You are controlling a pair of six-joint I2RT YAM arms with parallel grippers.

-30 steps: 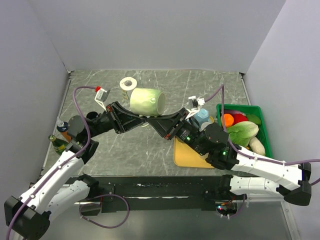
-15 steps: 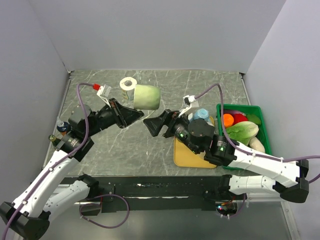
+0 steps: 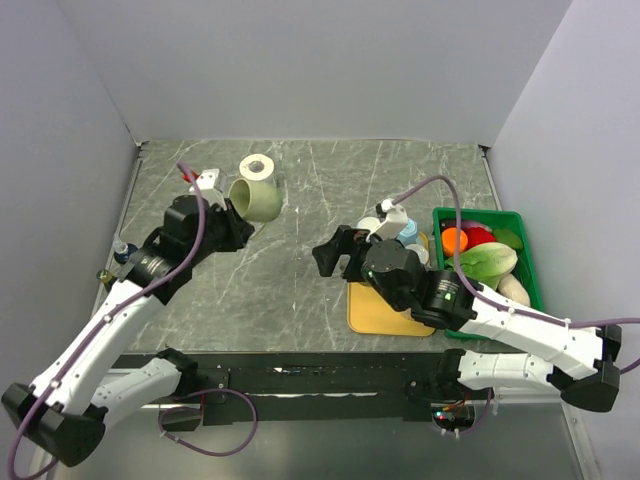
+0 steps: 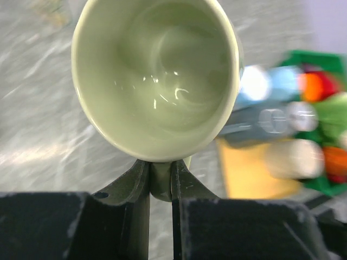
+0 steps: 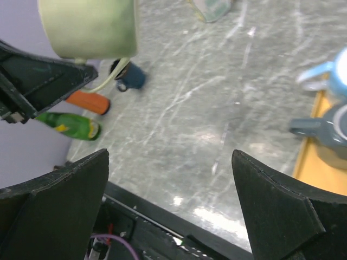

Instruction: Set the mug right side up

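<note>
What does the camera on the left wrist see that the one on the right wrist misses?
Only the left wrist: the glossy inside of the mug, its handle pinched between the left fingers, and the blurred green basket. Only the right wrist: the mug's outside, the wide-open right fingers, a green bottle. Both: the mug and the marble table.

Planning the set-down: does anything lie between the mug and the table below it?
Nothing visible does. The mug, held in the left pincer, hangs over open tabletop; the tape roll sits behind it.
</note>
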